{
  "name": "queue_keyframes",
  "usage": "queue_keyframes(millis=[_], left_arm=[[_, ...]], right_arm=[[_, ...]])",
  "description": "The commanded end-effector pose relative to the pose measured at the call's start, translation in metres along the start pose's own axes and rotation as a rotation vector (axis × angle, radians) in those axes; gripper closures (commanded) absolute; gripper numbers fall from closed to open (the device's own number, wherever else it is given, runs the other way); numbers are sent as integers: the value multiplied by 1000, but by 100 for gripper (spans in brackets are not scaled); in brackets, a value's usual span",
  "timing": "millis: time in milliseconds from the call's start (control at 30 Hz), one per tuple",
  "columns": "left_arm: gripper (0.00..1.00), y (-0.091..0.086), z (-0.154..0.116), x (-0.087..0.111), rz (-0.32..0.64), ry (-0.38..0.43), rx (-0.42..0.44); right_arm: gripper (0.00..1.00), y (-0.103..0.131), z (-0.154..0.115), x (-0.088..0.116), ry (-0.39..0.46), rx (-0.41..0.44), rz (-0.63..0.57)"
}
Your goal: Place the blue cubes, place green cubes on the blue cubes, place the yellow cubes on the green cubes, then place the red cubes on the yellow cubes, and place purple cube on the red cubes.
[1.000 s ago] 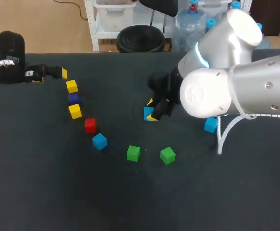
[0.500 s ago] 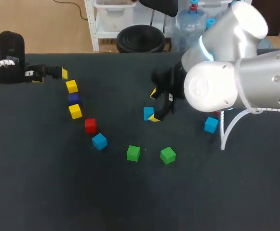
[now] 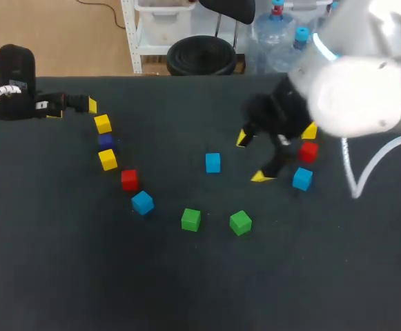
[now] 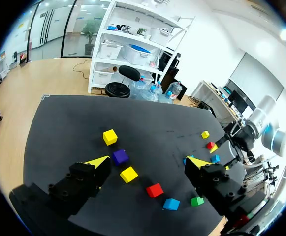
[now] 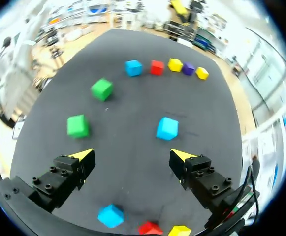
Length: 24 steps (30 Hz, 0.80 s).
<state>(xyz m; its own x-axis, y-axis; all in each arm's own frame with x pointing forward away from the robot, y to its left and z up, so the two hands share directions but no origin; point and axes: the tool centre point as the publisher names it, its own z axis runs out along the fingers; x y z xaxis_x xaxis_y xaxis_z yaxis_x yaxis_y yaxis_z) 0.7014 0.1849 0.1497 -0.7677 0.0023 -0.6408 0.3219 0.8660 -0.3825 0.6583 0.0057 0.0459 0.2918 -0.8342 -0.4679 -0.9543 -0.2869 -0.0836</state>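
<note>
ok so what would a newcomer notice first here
The big white right arm over the black table, its fingers spread open to the right of a lone blue cube. Then the curved line of bright cubes at the left, running from a yellow cube down to two green cubes.

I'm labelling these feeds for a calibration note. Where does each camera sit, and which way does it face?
Head view: fixed above and behind, looking down on the table; left arm enters at left, right arm at right.
Left wrist view: on that wrist, looking along its open jaws across the table to the purple cube and right arm.
Right wrist view: on that wrist, looking down past its open jaws at a blue cube.
Shared: head and right wrist views both show that blue cube.
</note>
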Motion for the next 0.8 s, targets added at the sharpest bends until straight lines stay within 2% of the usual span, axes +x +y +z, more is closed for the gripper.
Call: queue_keyframes(millis=[33,167,367,567,800], left_arm=[[0,0,0,0,-1,1,-1],[0,0,0,0,-1,1,-1],[0,0,0,0,-1,1,-1],[0,0,0,0,-1,1,-1],[0,0,0,0,-1,1,-1]], right_arm=[[0,0,-14,16,-30,-117,-151],[0,1,-17,22,-51,-206,-296],[0,6,-21,27,-65,-319,-429],[0,16,-30,36,-63,-429,-475],[0,28,-38,53,-30,-497,-508]])
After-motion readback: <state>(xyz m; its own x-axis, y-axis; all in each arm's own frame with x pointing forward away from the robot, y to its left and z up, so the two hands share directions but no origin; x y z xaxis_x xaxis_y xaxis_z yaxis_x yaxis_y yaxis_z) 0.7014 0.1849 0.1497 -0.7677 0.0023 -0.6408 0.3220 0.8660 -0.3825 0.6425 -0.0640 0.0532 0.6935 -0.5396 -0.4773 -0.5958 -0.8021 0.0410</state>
